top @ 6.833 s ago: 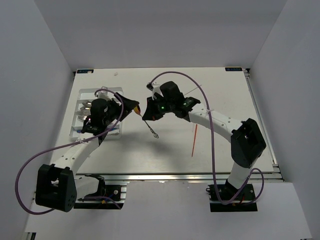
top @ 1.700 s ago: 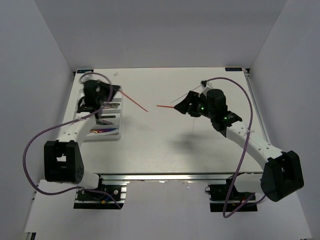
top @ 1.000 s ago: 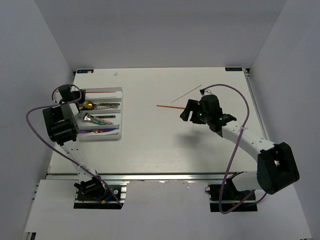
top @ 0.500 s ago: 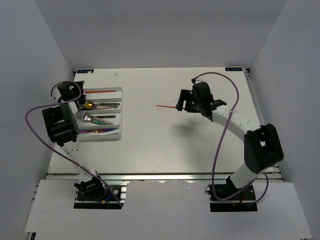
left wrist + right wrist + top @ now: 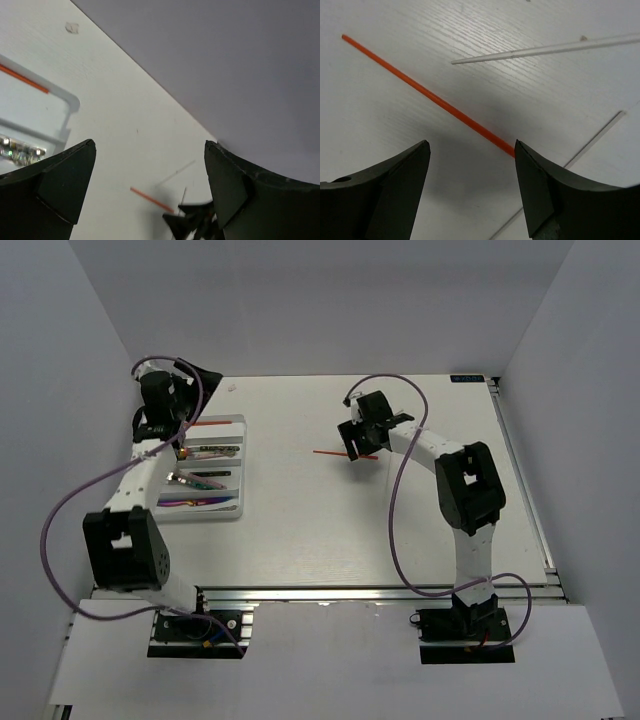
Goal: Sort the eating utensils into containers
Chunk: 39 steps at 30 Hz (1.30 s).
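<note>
The right gripper (image 5: 471, 145) hangs low over the table (image 5: 320, 540) with its jaws spread, the loose red stick (image 5: 427, 93) running in under the right-hand one. Nothing is clamped yet, and the stick's near end is hidden under that finger. This stick rests flat on the bare board, well apart from the white tray (image 5: 241, 485) at the left. A clear stick (image 5: 545, 49) lies just beyond it, near but not touching. The left gripper (image 5: 150, 147) is by the tray's far corner, jaws wide and empty. A stowed red stick (image 5: 205, 423) lies in the farthest compartment, and silver pieces (image 5: 205, 451) lie in the nearer ones.

By its look, the loose stick is very light, thin, stiff and smooth (likely to roll or skid if nudged sideways). Lying flush on the board, it leaves little to get under, so the fingers should come right down to the surface and close squarely across it. A hold nearer its middle would keep it from swinging on the way to the tray; a hold at the very end risks it pivoting or slipping out
</note>
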Each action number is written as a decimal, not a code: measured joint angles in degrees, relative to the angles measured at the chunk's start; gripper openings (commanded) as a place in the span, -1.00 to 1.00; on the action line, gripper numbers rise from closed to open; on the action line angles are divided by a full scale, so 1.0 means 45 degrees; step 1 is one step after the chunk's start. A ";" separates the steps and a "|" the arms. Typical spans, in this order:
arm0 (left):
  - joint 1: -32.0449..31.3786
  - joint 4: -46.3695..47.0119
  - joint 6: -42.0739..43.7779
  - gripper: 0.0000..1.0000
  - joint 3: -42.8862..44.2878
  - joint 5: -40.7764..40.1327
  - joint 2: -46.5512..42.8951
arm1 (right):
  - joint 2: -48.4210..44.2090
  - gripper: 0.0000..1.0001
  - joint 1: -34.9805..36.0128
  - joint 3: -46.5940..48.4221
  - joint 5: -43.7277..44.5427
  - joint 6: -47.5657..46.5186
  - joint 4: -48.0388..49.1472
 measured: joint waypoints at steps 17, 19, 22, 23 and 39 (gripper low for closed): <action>0.0058 -0.3172 0.3653 0.96 -0.1753 0.1443 -0.3308 | 0.2603 -0.40 -0.0311 0.3133 -0.3259 -0.5765 -0.2200; 0.0058 -0.3274 0.3764 0.96 -0.1753 0.1506 -0.3429 | 0.2453 -0.54 -0.0306 0.2846 -0.3356 -0.5756 -0.2089; 0.0058 -0.3308 0.3823 0.96 -0.1783 0.1598 -0.3541 | 0.2263 -0.95 -0.0296 0.2492 -0.3497 -0.5770 -0.1933; 0.0058 -0.3317 0.3827 0.96 -0.1817 0.1617 -0.3580 | 0.2210 -1.00 -0.0277 0.2385 -0.3526 -0.5799 -0.1875; -0.1010 0.0199 0.0908 0.96 -0.6887 0.3361 -0.6824 | -0.2414 -1.00 0.1263 -0.3730 -0.8544 0.2273 0.4046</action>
